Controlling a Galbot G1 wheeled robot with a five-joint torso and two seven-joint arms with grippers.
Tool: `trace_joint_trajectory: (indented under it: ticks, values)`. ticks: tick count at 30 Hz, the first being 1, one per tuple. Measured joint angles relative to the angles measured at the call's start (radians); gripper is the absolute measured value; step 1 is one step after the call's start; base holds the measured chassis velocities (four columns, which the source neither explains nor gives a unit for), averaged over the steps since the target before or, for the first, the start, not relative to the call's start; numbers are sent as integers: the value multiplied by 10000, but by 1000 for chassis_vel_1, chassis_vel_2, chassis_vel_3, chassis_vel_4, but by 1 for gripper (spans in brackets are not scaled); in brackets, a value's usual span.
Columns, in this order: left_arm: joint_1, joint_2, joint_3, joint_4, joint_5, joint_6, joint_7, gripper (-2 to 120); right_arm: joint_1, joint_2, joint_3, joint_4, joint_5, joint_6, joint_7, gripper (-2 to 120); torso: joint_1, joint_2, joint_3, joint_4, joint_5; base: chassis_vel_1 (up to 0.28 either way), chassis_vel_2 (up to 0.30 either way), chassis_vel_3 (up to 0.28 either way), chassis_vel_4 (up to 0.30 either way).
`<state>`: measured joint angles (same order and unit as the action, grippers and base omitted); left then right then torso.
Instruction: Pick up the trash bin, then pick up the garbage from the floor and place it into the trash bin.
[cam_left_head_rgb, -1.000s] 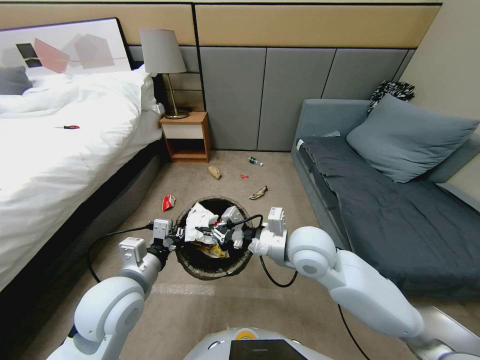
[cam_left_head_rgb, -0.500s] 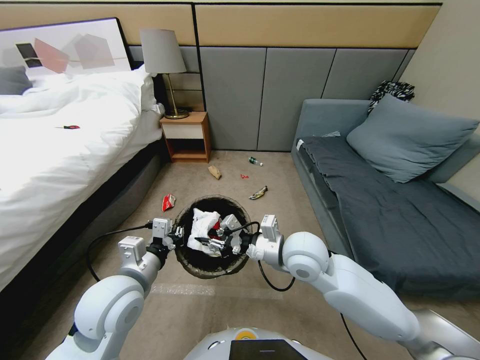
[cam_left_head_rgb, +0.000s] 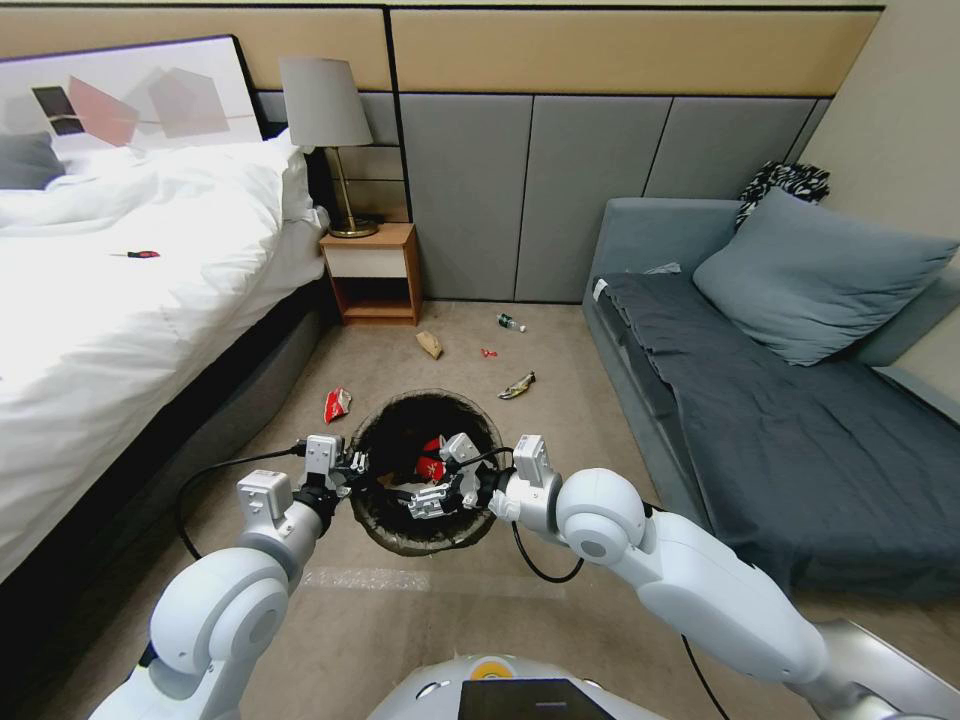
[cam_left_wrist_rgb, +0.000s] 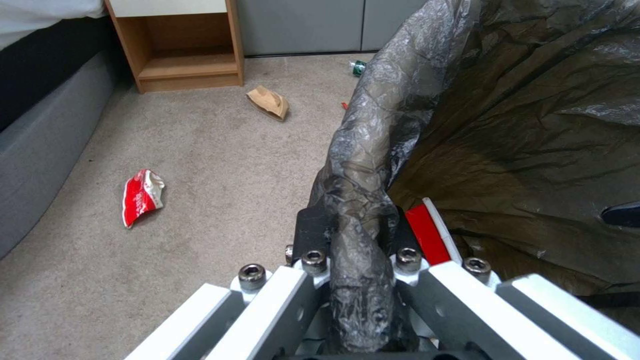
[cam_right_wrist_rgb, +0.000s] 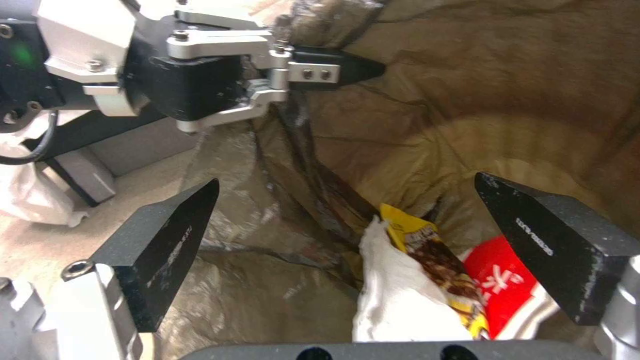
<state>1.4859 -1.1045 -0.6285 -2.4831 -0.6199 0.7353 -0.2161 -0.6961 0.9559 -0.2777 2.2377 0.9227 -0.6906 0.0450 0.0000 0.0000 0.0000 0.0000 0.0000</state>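
Left gripper (cam_left_wrist_rgb: 353, 240) pinching the bin (cam_left_head_rgb: 395, 535) rim; right gripper (cam_right_wrist_rgb: 360, 250) spread wide above tissue (cam_right_wrist_rgb: 393, 305) and wrappers (cam_right_wrist_rgb: 433, 260) inside.

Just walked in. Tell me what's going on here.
The left pincer grips the rim of the round trash bin lined with a dark bag. The right pincer hangs open over the bin, above crumpled white tissue and a yellow snack wrapper lying inside. A red-and-white packet lies on the beige carpet.

White bed (cam_left_head_rgb: 120, 300) w/ screwdriver (cam_left_head_rgb: 137, 254), lamp (cam_left_head_rgb: 325, 110) on nightstand (cam_left_head_rgb: 370, 272), grey sofa (cam_left_head_rgb: 800, 420).
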Motion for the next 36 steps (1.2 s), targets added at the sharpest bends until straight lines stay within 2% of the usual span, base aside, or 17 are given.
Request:
trace_joint_trajectory:
  ticks: [11,14,17,18,20,22,24,29,30,32,33,36]
  values:
    - [-58,35,12,121,-49,0,-10,1,-211,-99,674,103,-12,173,59,100,0,0,0,0,1,0,0,0,0]
    - [-43,14,-1,162,-59,0,-14,1,-231,-88,1054,206,-8,622,191,100,0,0,0,0,1,0,0,0,0]
    - [-8,-27,-12,219,-60,0,-20,1,-438,-78,1590,315,32,1859,571,100,0,0,0,1,1,0,0,0,0]
    - [-8,-27,-12,219,-60,0,-20,1,-438,-78,1590,315,32,1859,571,100,0,0,0,1,1,0,0,0,0]
    - [12,-36,-42,280,-60,0,-21,1,-755,-123,2109,404,40,2640,1011,100,0,0,0,0,1,0,0,0,0]
    - [12,-47,-55,310,-53,0,-21,1,-911,-141,2298,421,9,2898,1188,100,0,0,0,-1,1,0,0,0,0]
    - [2,-120,-64,360,-44,0,-21,1,-1678,-105,2986,443,-173,3598,1630,100,0,0,0,0,1,0,0,0,0]
    - [-11,-144,-54,406,-38,0,-20,1,-2455,2,3686,447,-560,3920,1818,100,0,0,0,-3,3,0,0,0,0]
    - [5,-152,-45,446,-36,0,-13,1,-3234,118,4534,395,-1531,4171,1791,100,0,1,0,-3,1,0,0,0,0]
    - [46,-158,-44,473,-32,0,0,1,-4164,381,5524,285,-2694,4584,1567,100,0,0,0,2,3,0,0,0,0]
    - [46,-158,-44,473,-32,0,0,1,-4164,381,5524,285,-2694,4584,1567,100,0,0,0,2,3,0,0,0,0]
    - [100,-163,-42,485,-16,0,13,1,-5648,982,6757,255,-3796,4961,1361,100,0,0,0,-3,3,0,0,0,0]
